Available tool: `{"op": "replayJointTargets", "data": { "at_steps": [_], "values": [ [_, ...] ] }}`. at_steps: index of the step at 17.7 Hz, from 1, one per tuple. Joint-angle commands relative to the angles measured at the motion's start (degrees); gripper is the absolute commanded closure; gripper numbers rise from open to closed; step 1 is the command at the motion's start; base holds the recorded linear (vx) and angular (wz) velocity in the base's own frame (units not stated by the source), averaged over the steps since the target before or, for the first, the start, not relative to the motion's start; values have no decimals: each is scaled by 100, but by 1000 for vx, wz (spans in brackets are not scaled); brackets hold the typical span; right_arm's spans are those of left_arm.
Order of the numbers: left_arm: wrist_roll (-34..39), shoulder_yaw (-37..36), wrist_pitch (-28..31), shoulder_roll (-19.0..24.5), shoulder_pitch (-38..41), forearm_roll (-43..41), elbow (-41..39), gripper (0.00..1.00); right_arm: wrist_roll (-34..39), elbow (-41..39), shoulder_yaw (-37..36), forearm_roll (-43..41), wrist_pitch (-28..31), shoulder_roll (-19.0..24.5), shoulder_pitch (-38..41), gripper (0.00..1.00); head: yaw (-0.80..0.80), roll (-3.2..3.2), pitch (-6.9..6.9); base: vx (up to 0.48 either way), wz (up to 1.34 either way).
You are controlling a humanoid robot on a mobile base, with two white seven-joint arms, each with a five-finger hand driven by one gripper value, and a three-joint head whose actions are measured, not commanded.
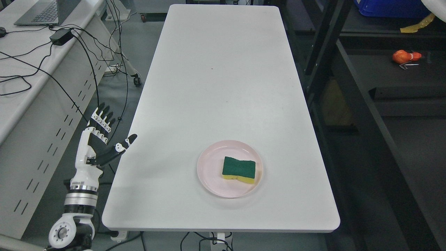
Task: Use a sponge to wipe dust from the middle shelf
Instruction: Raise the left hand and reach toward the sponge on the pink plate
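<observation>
I see my left hand raised with fingers spread, holding nothing. Well right of those fingers, the green-topped, yellow-bottomed rectangular sponge lies flat in a round pale pink plate.

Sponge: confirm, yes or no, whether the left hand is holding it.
No. The sponge lies on the pink plate, while the left hand is open beside the table's edge.

sponge on plate, plate on table near front edge; shelf rack right of table.
</observation>
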Motion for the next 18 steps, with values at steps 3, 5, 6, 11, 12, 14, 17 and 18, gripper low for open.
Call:
{"op": "replayJointTargets", "data": {
  "at_steps": [3,5,6,11,12,14,17,18],
  "values": [
    [7,81,-8,100,5,1,-30,1,4,-100,-2,0,4,-100,0,0,0,0,0,0,0],
    [-20,64,-86,100,-65,-17,14,1,4,-100,-2,0,4,-100,0,0,0,0,0,0,0],
    [-133,20,-183,384,-153,-112,57,1,4,-100,-2,0,4,-100,0,0,0,0,0,0,0],
    [-362,-1024,-1411,1590,-811,-2392,540,3,4,-100,6,0,4,-100,0,0,0,0,0,0,0],
    [-415,-1244,-1675,1669,-1074,-3173,628,3,4,-100,-2,0,4,-100,0,0,0,0,0,0,0],
    [-686,-1753,-2359,1731,-1470,-4300,690,3,4,-100,-2,0,4,-100,0,0,0,0,0,0,0],
    [-1109,-2526,-2978,1723,-1928,-5427,708,3,4,-100,-2,0,4,-100,0,0,0,0,0,0,0],
    [-1170,-2860,-3031,1697,-2112,-5770,708,3,4,-100,-2,0,4,-100,0,0,0,0,0,0,0]
  ]
}}
